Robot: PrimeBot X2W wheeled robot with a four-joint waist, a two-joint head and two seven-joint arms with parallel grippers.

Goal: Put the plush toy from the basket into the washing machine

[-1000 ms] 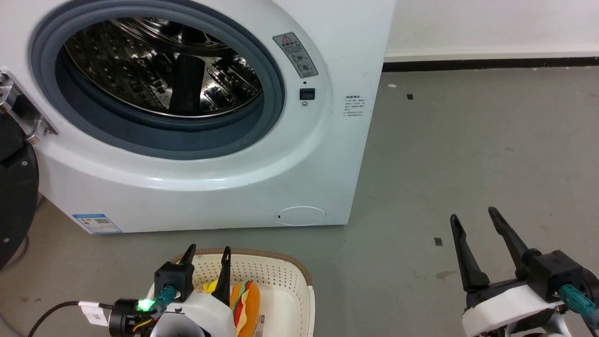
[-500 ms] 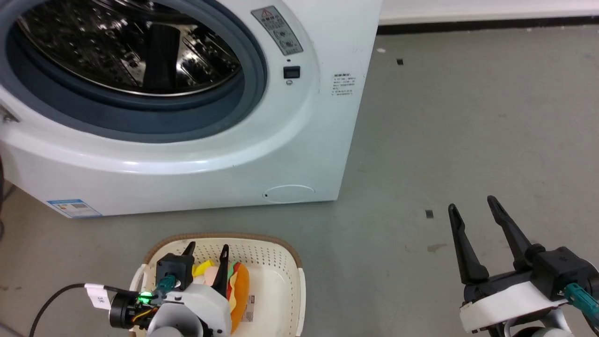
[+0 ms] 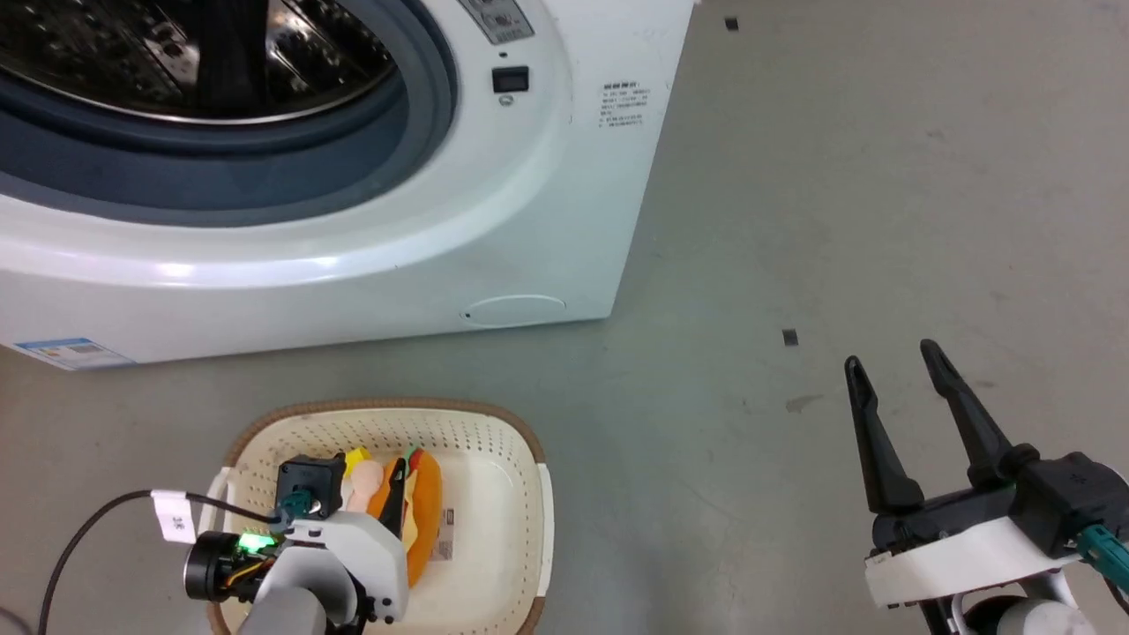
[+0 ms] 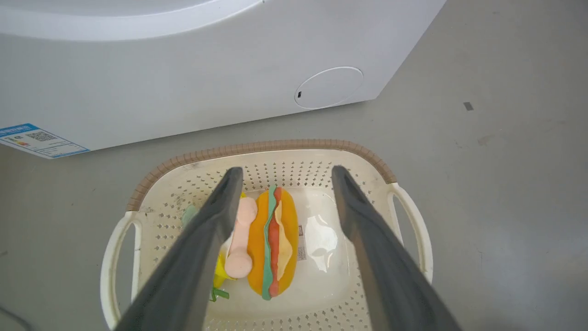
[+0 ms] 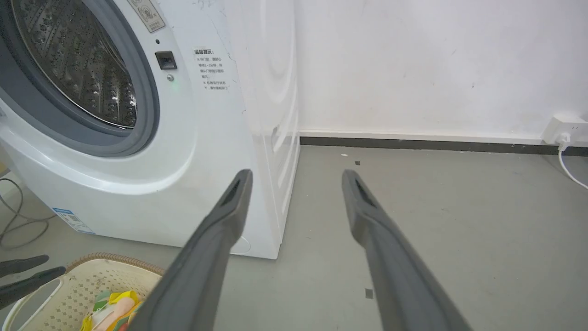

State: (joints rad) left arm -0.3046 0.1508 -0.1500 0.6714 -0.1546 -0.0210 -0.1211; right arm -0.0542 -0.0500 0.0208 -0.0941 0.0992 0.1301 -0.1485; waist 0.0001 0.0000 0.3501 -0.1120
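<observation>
The cream basket [image 3: 370, 408] with its brown rim stands on the floor in front of the white washing machine [image 3: 494, 229], whose porthole is uncovered and shows the steel drum [image 3: 176, 53]. The plush toy [image 4: 271, 239], an orange hot dog beside a pale pink figure, lies on the basket's [image 4: 275, 146] base. My left gripper [image 4: 285, 171] hangs open over it, fingers astride the toy, the left finger [image 4: 216, 220] beside the pink figure. In the head view the left gripper [image 3: 370, 483] is still above the basket. My right gripper [image 3: 891, 354] stands open and empty at the lower right.
Grey floor stretches to the right of the machine, with small black marks [image 3: 789, 337]. In the right wrist view a white wall, a dark skirting, and a socket with a white cable [image 5: 562, 131] lie beyond; loose cables [image 5: 14, 220] run by the machine's left.
The head camera has tilted down, so the washer slid up the picture. My left gripper has dropped lower toward the basket, closer to the toy. The right gripper has moved a little.
</observation>
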